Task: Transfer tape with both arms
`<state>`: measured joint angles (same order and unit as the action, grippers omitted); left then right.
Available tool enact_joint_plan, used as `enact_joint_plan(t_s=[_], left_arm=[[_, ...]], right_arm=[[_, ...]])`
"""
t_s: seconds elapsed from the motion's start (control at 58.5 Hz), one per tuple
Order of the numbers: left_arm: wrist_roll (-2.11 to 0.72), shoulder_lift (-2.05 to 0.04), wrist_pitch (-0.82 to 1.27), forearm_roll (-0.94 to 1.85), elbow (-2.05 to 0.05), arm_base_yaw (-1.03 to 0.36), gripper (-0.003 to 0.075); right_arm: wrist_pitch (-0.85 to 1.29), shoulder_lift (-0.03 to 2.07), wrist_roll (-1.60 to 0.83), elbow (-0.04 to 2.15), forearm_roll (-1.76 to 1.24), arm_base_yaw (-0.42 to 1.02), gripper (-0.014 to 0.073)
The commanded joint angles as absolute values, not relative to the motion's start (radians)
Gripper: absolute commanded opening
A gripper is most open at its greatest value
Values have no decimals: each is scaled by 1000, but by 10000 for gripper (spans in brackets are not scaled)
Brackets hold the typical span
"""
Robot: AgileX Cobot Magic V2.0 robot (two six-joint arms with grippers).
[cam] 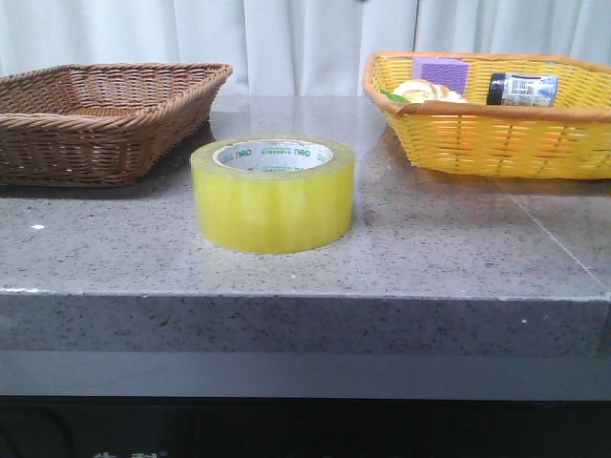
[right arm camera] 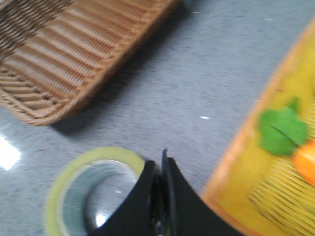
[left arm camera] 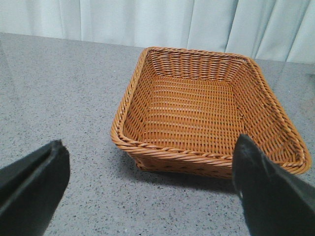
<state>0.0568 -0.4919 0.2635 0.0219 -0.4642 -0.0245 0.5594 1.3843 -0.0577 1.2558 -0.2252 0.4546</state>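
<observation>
The tape [cam: 272, 196], a thick yellow roll with a white core printed in green, stands flat on the grey stone table [cam: 430, 248], near its middle. Neither arm shows in the front view. In the blurred right wrist view my right gripper [right arm camera: 163, 161] is shut, its black fingers pressed together with nothing between them, and it hovers by the right side of the tape [right arm camera: 106, 153]. My left gripper [left arm camera: 150, 146] is open, its two black fingers [left arm camera: 34, 182] wide apart, above bare table in front of the brown basket [left arm camera: 162, 150]. The left wrist view does not show the tape.
A brown wicker basket [cam: 105, 114] stands empty at the back left. At the back right, a yellow wicker basket [cam: 496, 143] holds a purple sponge [cam: 439, 72], a dark jar [cam: 522, 90] and toy food [cam: 425, 93]. The table's front edge [cam: 305, 296] lies close to the tape.
</observation>
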Motion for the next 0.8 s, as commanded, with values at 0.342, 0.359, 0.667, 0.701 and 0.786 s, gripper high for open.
enact_joint_plan(t_s=[0.342,0.359,0.667,0.701,0.786], left_arm=[[59,-502,175,23,-500,-27,659],[59,-502,175,23,-500,-27,659],[59,-502,175,23,-500,-27,659],[59,-502,175,23,-500,-27,659],[59,-502,175,23,-500,-27,659]], right_arm=[[338,889,-52,815,-232,189,-69],[332,873,-52,791,-232,189,-69],[141,498,-54,461,-232,189,-69],[115,470,-54,435,-232,189,-69],[80,420,-54,404,-232,189,-69]])
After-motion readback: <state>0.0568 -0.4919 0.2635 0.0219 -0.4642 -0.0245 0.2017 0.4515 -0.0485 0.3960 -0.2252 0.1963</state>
